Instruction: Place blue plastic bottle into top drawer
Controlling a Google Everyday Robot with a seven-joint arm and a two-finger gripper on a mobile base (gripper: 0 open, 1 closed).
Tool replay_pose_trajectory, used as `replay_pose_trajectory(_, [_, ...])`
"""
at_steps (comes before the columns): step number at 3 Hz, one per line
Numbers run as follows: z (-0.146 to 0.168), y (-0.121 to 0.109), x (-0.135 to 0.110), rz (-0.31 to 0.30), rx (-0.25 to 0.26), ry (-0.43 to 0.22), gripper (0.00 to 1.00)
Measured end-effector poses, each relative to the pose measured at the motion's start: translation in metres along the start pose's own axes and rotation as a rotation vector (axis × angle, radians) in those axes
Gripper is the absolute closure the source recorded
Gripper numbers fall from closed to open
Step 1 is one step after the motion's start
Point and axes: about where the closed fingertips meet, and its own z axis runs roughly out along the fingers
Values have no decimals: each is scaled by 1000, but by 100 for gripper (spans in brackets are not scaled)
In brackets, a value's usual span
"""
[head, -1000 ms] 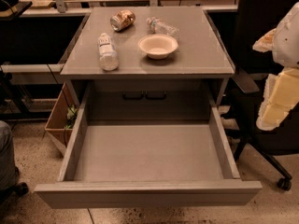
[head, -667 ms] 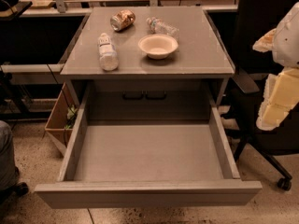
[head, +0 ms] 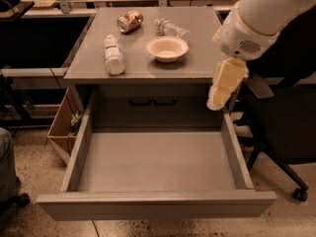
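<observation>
The clear plastic bottle with white cap and pale bluish-printed label (head: 113,56) is lying on its side on the left of the grey bench (head: 197,63). The wide grey metal top drawer (head: 158,205) is standing pulled out below, its smooth floor showing. The gripper (head: 216,102) is hanging above the drawer's right back corner.

The arm (head: 269,11) is a bulky white shell with a perforated vent. Its cream, blocky pincer (head: 223,85) hangs beside the bench's (head: 148,69) right edge.

Gripper (head: 217,101) now nearer drawer (head: 236,153) R wall
</observation>
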Motion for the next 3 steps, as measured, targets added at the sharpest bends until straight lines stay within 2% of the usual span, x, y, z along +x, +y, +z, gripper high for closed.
replay_pose_trajectory(1, [59, -46, -80, -36, 16, -56, 0])
replay_pose_trajectory(3, [133, -94, -187, -53, 13, -109, 0])
